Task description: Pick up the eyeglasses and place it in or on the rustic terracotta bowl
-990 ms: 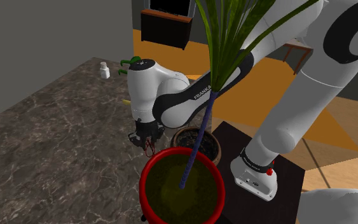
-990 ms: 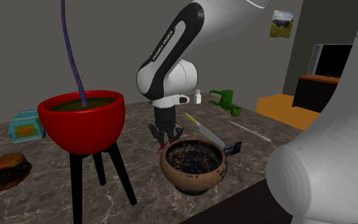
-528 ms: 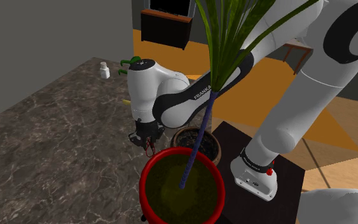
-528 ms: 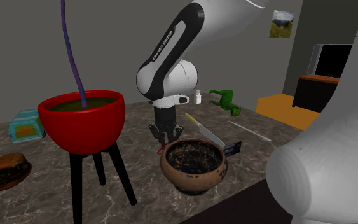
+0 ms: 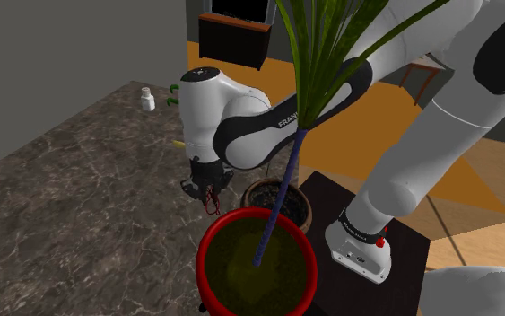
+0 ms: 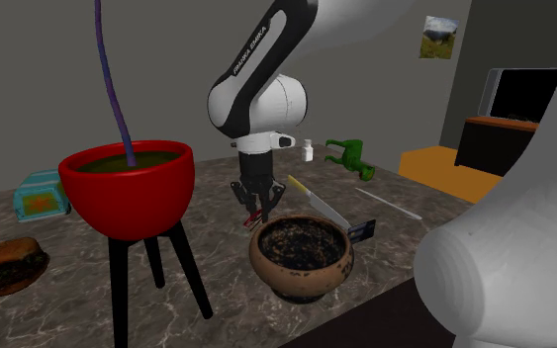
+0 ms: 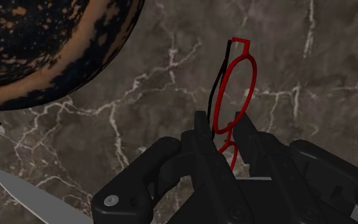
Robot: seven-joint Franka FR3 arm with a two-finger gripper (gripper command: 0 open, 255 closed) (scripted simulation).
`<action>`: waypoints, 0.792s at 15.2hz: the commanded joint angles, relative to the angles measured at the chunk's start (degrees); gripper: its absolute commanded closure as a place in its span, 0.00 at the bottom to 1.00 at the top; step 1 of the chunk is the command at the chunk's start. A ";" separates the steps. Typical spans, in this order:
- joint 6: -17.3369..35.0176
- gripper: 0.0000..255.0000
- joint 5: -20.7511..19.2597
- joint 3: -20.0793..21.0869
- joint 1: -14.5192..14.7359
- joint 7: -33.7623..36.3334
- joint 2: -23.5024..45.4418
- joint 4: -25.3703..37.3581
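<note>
My pincer (image 7: 220, 124) grips the red eyeglasses (image 7: 233, 94) by a thin rim only; they may twist loose or snag the brown bowl (image 7: 44, 51) beside my pincer.

Tool (image 6: 256, 201) over counter (image 6: 68, 316), clasping red eyeglasses (image 6: 252, 216), close by speckled brown bowl (image 6: 301, 272). Red planter (image 6: 128, 193) on black legs nearby; burger (image 6: 7, 265) at counter edge; green figure (image 6: 348, 155) farther back.
</note>
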 commanded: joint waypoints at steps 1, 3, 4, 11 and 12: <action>-1.67 1.00 0.81 -0.18 0.03 -0.63 -1.18 0.68; -3.31 1.00 1.52 -0.39 0.08 -1.18 -2.30 1.39; -4.13 1.00 1.84 -0.50 0.11 -1.43 -2.83 1.77; -9.84 1.00 3.54 -1.39 0.27 -2.81 -6.08 4.72; -10.65 1.00 3.72 -1.52 0.28 -2.96 -6.47 5.19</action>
